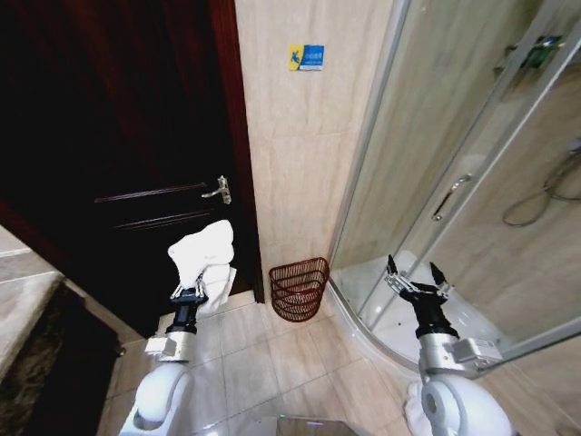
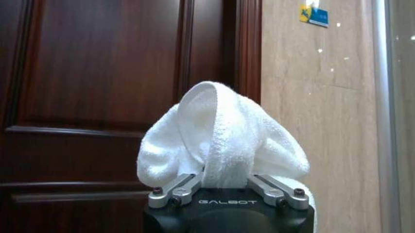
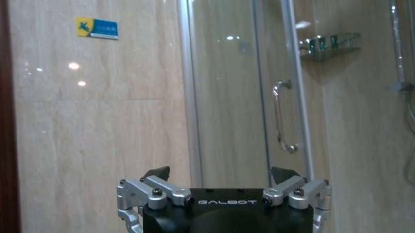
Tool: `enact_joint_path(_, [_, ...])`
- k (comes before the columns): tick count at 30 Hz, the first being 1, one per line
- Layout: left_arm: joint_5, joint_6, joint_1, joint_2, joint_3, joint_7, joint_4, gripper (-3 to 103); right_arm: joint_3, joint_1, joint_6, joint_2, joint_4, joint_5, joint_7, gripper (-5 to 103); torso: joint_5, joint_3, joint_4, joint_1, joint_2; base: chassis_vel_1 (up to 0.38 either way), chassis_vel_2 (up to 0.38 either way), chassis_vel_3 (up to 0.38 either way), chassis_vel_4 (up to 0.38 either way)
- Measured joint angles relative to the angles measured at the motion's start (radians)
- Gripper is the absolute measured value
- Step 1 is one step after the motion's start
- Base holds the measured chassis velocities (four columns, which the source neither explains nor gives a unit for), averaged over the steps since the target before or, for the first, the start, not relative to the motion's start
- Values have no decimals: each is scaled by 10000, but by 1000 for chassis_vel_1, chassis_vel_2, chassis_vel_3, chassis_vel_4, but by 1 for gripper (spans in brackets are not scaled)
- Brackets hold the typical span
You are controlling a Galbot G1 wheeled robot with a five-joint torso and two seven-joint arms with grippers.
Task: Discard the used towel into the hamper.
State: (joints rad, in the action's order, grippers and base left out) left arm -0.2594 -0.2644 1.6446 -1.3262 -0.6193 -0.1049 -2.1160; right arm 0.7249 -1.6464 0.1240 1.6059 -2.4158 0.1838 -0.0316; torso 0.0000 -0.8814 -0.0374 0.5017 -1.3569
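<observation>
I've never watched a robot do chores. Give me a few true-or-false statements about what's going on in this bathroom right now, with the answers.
1. The left gripper holds a white towel. True.
2. The towel is already in the hamper. False: it is held up in front of the dark door, beside the hamper.
3. The right gripper is open and holds nothing. True.
4. The hamper stands inside the shower stall. False: it sits on the floor by the tiled wall, between door and shower.
</observation>
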Motion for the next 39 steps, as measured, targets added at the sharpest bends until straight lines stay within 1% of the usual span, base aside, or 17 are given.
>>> enact_joint_path(2, [2, -1, -21, -19, -12, 24, 12, 7, -12, 1, -7, 10, 12, -6, 0, 100, 0, 33, 0, -26, 60, 0, 0, 0, 0])
enact_joint_path(6, [-1, -1, -92, -53, -24, 85, 31, 7, -40, -6, -43, 18, 71, -48, -13, 100, 0, 191, 0, -156, 350, 0, 0, 0, 0])
enact_joint_path(7, [-1, -1, -92, -53, -24, 85, 31, 7, -40, -6, -43, 18, 71, -48, -13, 100, 0, 191, 0, -156, 350, 0, 0, 0, 0])
enact_joint_path(12, [-66, -1, -116, -42, -41, 97, 116, 7, -22, -288, -91, 22, 133, -148, -15, 100, 0, 386, 0, -341, 734, 0, 0, 0, 0])
enact_joint_path(19, [-140, -23, -100, -21, -42, 76, 246, 7, 18, -367, -260, 25, 242, -178, -12, 100, 0, 521, 2, -463, 993, 0, 0, 0, 0])
enact_joint_path(20, [-139, -47, -88, -12, -42, 74, 271, 7, 15, -357, -267, 25, 242, -185, -12, 100, 0, 541, 2, -480, 1028, 0, 0, 0, 0])
enact_joint_path(22, [-145, -179, -65, 5, -47, 66, 370, 7, -26, -255, -268, 26, 243, -248, -6, 100, 0, 651, -1, -577, 1235, 0, 0, 0, 0])
enact_joint_path(26, [-147, -276, -49, 25, -60, 66, 455, 7, -60, -225, -268, 25, 243, -309, -2, 100, 0, 767, 0, -672, 1447, 0, 0, 0, 0])
enact_joint_path(27, [-147, -276, -49, 25, -60, 66, 455, 7, -60, -225, -268, 25, 243, -309, -2, 100, 0, 767, 0, -672, 1447, 0, 0, 0, 0])
enact_joint_path(29, [-148, -358, -29, 46, -68, 66, 524, 7, -61, -222, -269, 25, 257, -318, 5, 100, -1, 849, 0, -747, 1606, 0, 0, 0, 0])
enact_joint_path(30, [-148, -358, -29, 46, -68, 66, 524, 7, -61, -222, -269, 25, 257, -318, 5, 100, -1, 849, 0, -747, 1606, 0, 0, 0, 0])
enact_joint_path(34, [-192, -447, 2, 118, -55, 40, 606, 7, -26, -233, -413, 23, 391, -393, 41, 100, 0, 995, 1, -867, 1872, 0, 0, 0, 0])
enact_joint_path(35, [-192, -447, 2, 118, -55, 40, 606, 7, -26, -233, -413, 23, 391, -393, 41, 100, 0, 995, 1, -867, 1872, 0, 0, 0, 0])
enact_joint_path(38, [-247, -461, -48, 204, -40, 36, 621, 7, 22, -228, -505, 23, 587, -439, 48, 100, 0, 1121, 1, -979, 2108, 0, 0, 0, 0])
enact_joint_path(39, [-247, -461, -48, 204, -40, 36, 621, 7, 22, -228, -505, 23, 587, -439, 48, 100, 0, 1121, 1, -979, 2108, 0, 0, 0, 0])
